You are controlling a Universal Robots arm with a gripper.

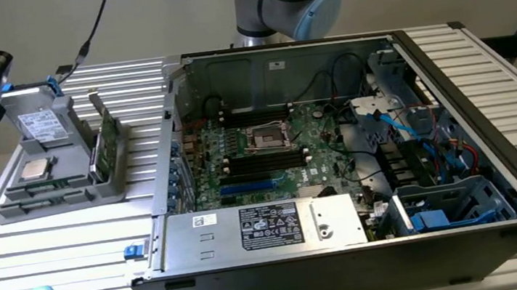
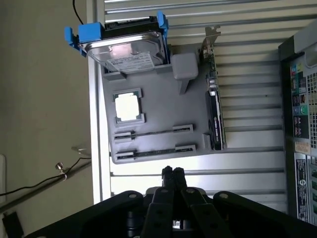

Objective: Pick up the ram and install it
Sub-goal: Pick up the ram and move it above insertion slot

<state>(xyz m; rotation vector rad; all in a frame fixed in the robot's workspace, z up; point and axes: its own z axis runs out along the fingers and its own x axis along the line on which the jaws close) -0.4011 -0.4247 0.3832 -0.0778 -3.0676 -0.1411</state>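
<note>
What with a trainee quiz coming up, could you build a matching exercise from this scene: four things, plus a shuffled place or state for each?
Things:
1. ram
2. processor chip
3. drive
4. end effector

Place or state:
A. held in a blue bracket
B. shut, holding nothing
C. in a narrow slot of the grey tray
D. in a square recess of the tray

Pairs: 1-C, 2-D, 3-A, 4-B

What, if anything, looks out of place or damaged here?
Nothing stands out. The drive, processor chip and upright card all sit squarely in the grey holder. The computer case lies open, with nothing visibly spilled or broken.
</note>
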